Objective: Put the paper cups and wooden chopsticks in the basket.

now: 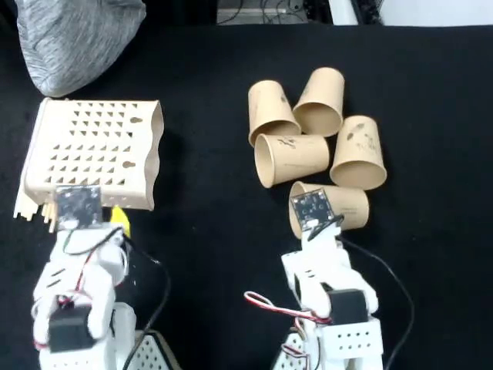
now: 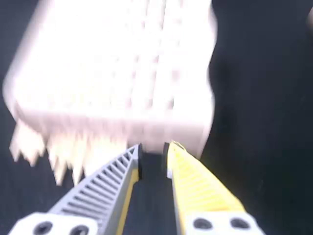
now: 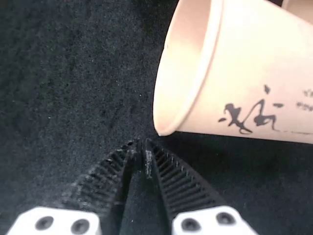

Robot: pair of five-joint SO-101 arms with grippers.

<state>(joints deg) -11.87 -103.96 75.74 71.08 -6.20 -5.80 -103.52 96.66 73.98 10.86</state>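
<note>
The cream perforated basket [image 1: 92, 150] lies at the left, and wooden chopstick ends [image 1: 35, 210] poke out by its near left corner. In the left wrist view the basket [image 2: 122, 73] is just ahead of my left gripper [image 2: 153, 146], which is open by a narrow gap, with the chopsticks [image 2: 44, 152] off to one side. Several paper cups lie at the right: two far ones [image 1: 271, 112] [image 1: 320, 102], two middle ones [image 1: 291, 158] [image 1: 359, 153] and a near one [image 1: 339, 206]. My right gripper [image 3: 140, 143] is shut and empty, just beside the rim of the near cup [image 3: 234, 73].
A grey bag [image 1: 73, 38] sits at the back left, beyond the basket. Black cloth [image 1: 204, 154] covers the table, with a bare strip between the basket and the cups. Both arm bases stand at the near edge.
</note>
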